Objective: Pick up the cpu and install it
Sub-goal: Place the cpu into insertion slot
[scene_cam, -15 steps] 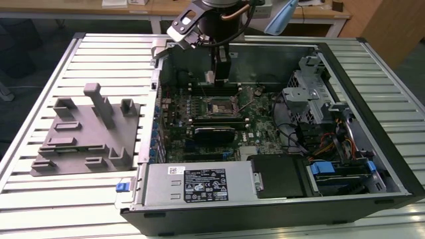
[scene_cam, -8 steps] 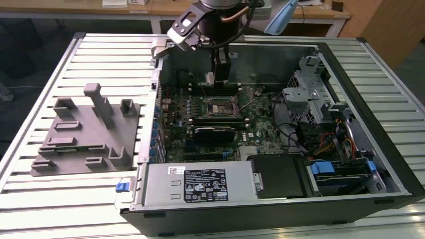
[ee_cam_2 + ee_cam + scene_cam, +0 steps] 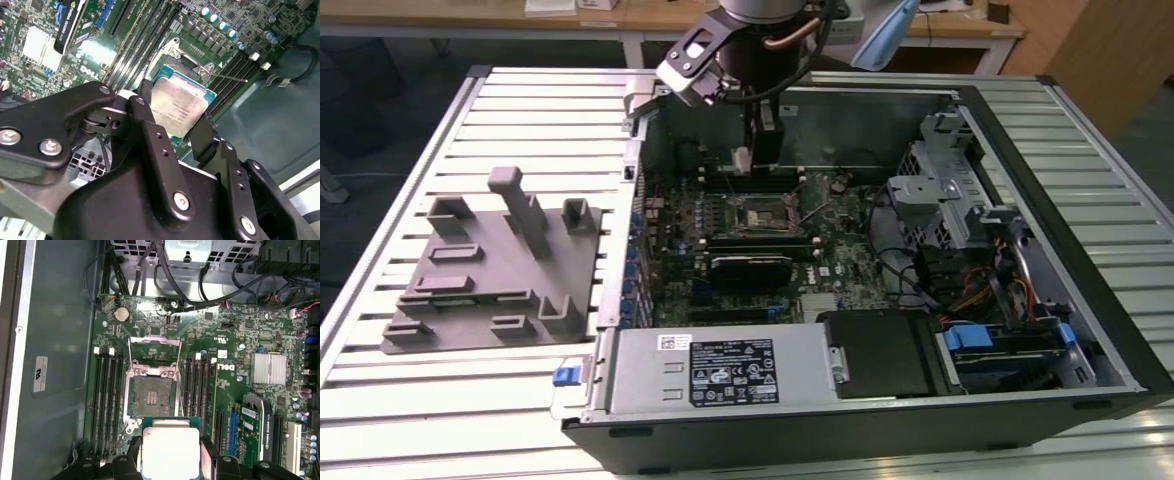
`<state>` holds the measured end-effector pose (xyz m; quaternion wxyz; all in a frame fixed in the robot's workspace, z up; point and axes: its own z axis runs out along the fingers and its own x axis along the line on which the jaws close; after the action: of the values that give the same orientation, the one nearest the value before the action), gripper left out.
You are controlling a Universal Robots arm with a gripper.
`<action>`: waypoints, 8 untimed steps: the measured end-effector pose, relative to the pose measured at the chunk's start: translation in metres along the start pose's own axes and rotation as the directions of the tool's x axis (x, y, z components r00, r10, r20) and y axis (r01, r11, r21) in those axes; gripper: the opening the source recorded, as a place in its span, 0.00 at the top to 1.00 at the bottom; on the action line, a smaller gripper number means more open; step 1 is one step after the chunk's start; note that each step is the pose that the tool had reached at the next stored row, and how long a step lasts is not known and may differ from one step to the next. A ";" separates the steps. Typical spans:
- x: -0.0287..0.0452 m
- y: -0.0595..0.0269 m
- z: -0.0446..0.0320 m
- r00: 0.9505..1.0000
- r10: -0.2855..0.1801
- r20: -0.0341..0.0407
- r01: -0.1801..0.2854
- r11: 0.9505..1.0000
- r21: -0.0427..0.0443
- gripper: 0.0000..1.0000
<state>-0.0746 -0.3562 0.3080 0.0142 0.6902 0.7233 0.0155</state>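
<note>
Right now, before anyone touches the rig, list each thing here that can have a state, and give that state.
cpu, held in the air, not seated.
gripper, jaws shut on the cpu's edges.
socket, open, no chip in it.
computer case, lying on its side, side panel off.
</note>
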 end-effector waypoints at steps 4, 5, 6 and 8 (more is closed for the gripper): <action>0.0000 -0.0001 0.0023 1.000 -0.001 0.000 0.001 1.000 0.000 0.46; 0.0000 -0.0001 0.0028 1.000 -0.001 0.000 0.001 1.000 0.000 0.46; 0.0000 -0.0001 0.0034 1.000 -0.001 0.000 0.001 1.000 0.000 0.46; 0.0000 -0.0002 0.0048 1.000 -0.002 0.000 0.002 1.000 0.000 0.46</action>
<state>-0.0746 -0.3562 0.3032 0.0141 0.6895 0.7240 0.0156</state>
